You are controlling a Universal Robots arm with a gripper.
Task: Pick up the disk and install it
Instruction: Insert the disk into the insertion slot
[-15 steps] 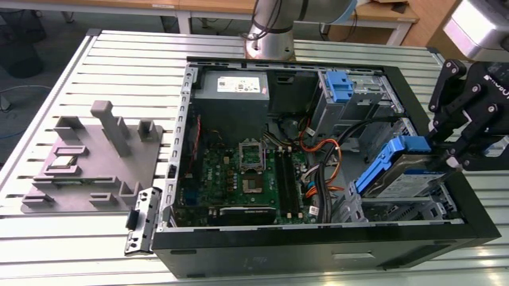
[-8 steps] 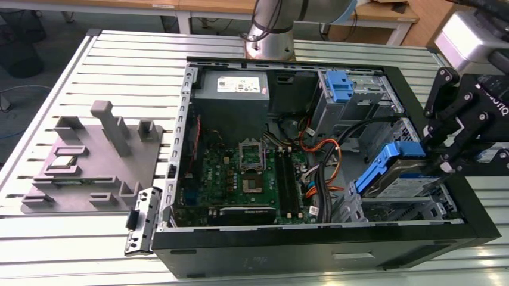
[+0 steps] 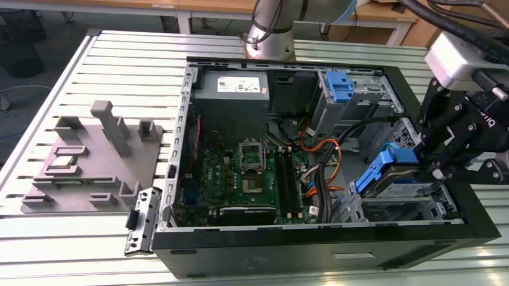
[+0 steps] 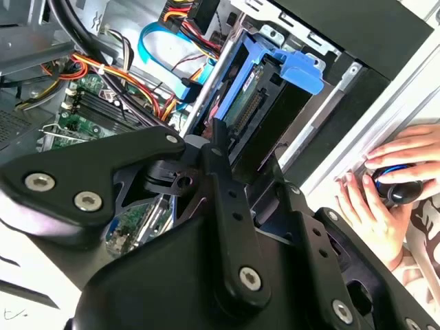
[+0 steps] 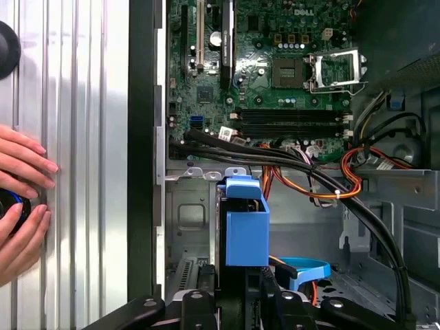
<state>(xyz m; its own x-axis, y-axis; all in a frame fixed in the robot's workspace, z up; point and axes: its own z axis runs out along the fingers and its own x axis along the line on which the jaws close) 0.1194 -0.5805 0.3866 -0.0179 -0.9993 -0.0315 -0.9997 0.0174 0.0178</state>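
The disk (image 3: 391, 170), a silver drive in blue plastic rails, hangs tilted over the drive bay (image 3: 397, 205) at the corner of the open computer case toward the exterior view's right. My gripper (image 3: 425, 170) is shut on it from that side. In the first wrist view the black fingers (image 5: 206, 306) flank the disk's blue rail (image 5: 245, 227) above the metal bay floor. In the second wrist view the disk (image 4: 275, 89) shows its connector edge beyond a black finger (image 4: 220, 165), close to the black case wall.
Black and orange cables (image 3: 326, 152) run beside the bay, next to the motherboard (image 3: 247, 173). A grey power supply (image 3: 232, 85) and a blue bracket (image 3: 338, 86) sit at the back. A person's hands (image 5: 20, 185) rest on the slatted table by the case. A grey fixture plate (image 3: 87, 161) lies at the exterior view's left.
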